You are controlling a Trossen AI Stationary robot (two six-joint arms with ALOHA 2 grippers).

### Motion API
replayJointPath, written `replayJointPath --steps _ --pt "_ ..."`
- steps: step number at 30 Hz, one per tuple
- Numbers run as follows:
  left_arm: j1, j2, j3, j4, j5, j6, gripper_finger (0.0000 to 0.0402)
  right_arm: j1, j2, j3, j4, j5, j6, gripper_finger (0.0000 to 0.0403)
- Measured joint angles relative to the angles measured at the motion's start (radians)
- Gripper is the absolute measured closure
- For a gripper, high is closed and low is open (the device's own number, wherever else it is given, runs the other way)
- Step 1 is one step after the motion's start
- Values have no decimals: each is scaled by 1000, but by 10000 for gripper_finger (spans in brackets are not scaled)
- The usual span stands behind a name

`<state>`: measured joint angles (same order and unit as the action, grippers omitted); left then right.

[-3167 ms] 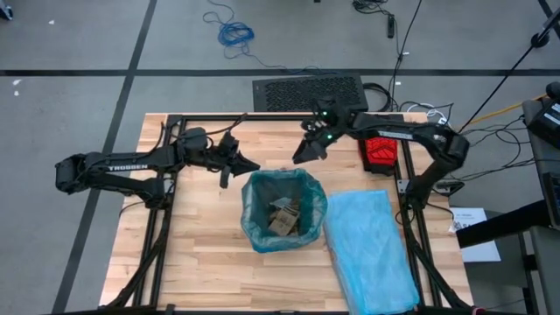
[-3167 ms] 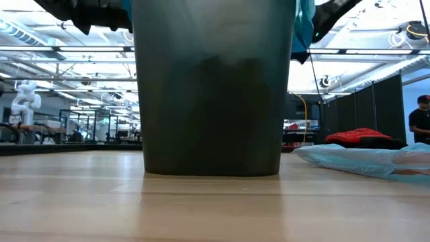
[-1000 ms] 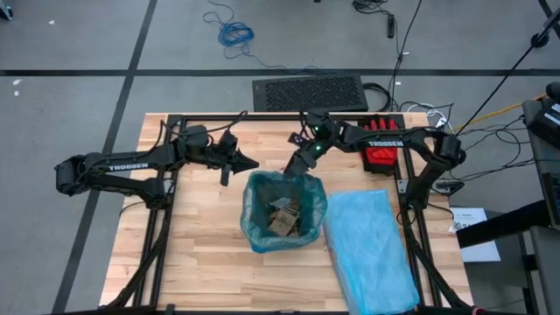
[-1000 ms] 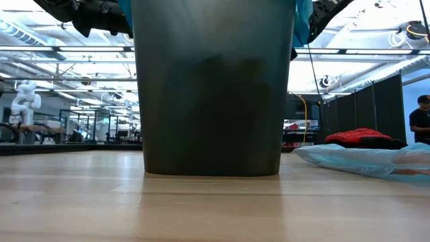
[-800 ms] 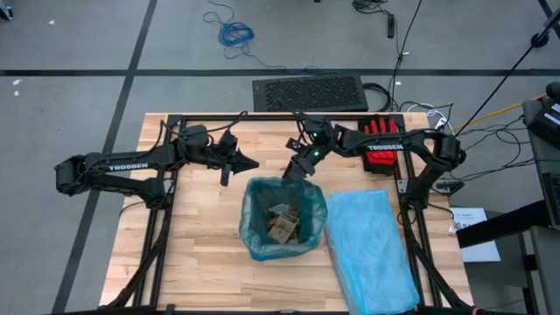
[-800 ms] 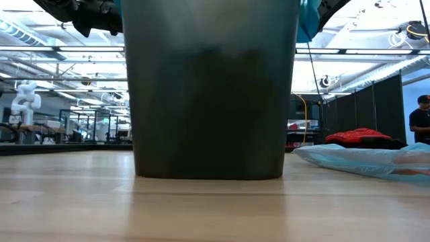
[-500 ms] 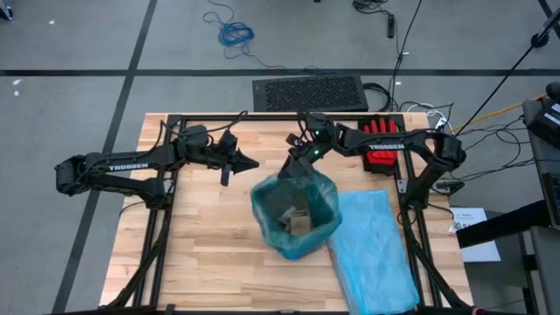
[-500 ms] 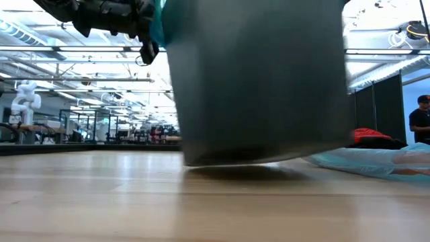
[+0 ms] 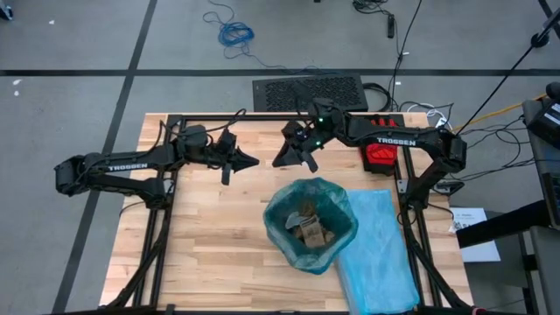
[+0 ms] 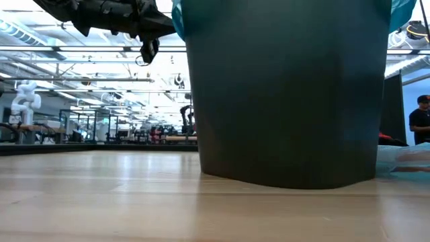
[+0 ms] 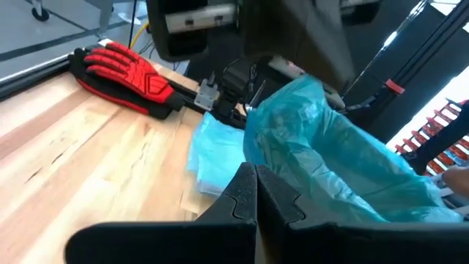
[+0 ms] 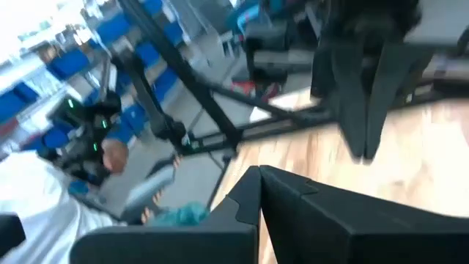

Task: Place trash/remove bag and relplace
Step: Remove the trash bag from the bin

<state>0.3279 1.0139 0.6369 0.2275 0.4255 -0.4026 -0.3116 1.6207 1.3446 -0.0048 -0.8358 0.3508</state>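
Note:
The dark bin (image 10: 289, 94) stands on the wooden table right of its middle, lined with the teal-green bag (image 9: 311, 226), whose rim folds over the bin's top. Brown paper trash (image 9: 308, 229) lies inside. My right gripper (image 9: 282, 160) hangs shut in the air beyond the bin's far rim, with nothing between its fingers (image 12: 258, 183). My left gripper (image 9: 249, 162) waits shut at the far left, pointing toward the bin (image 11: 322, 147).
A paler blue plastic bag (image 9: 376, 258) lies flat at the near right, its left edge under or against the bin. A red glove (image 9: 381, 150) lies at the far right. Bare wood lies left of the bin. A person shows in the room at the right (image 10: 422, 117).
The bin with its bag has tipped, then slid toward the table's near right, up against the pale blue bag. My right gripper, at the bin's far rim a second ago, has shut, risen and drawn back toward the far edge, rolling as it went.

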Motion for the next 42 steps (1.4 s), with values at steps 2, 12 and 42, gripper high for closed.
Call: replayJointPath --steps 2,12,42 --pt "0 -2 0 4 13 -2 401 6 0 40 -133 1 -68 403" --pt "-12 -1 0 -8 61 -6 401 26 -131 149 -753 317 -334 301" --pt "-45 -2 0 -52 -38 45 401 829 -312 31 -1079 1000 -29 403"
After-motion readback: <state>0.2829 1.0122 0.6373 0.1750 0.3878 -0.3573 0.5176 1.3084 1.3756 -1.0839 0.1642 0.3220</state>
